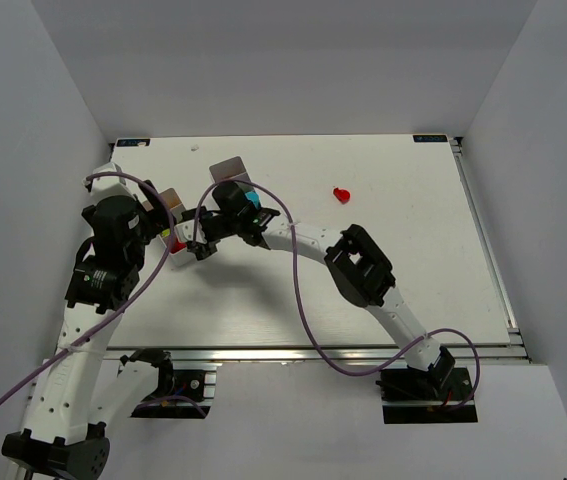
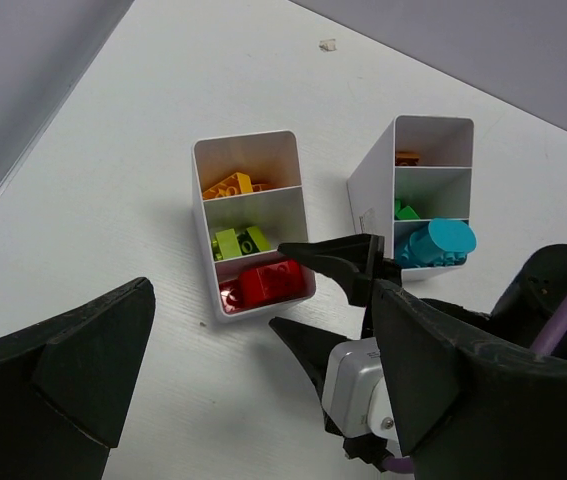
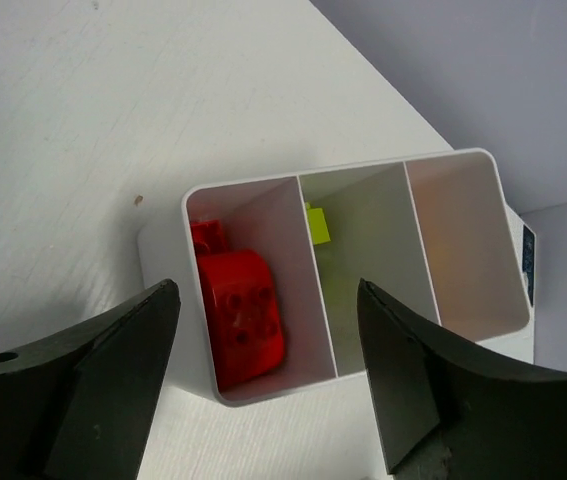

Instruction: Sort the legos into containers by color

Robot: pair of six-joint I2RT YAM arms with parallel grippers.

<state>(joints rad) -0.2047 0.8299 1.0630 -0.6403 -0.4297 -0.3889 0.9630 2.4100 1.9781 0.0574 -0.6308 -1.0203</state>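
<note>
Two white bins stand at the table's left. The left bin (image 2: 208,160) holds yellow-orange, lime-green and red legos (image 2: 271,283) in three compartments. The right bin (image 2: 368,195) holds a brown, a green and a teal lego (image 2: 435,243). My right gripper (image 3: 265,290) is open and empty, its fingers straddling the near end of the left bin (image 3: 463,165), above the red legos (image 3: 248,315). It also shows in the left wrist view (image 2: 278,286). My left gripper (image 2: 263,290) is open and empty, just short of the same bin. One red lego (image 1: 341,194) lies alone on the table.
Both arms crowd the left side of the white table (image 1: 413,260): the left gripper (image 1: 163,232), the right gripper (image 1: 201,247) and the bins (image 1: 231,168). White walls close in the left, back and right. A small speck (image 2: 328,44) lies beyond the bins.
</note>
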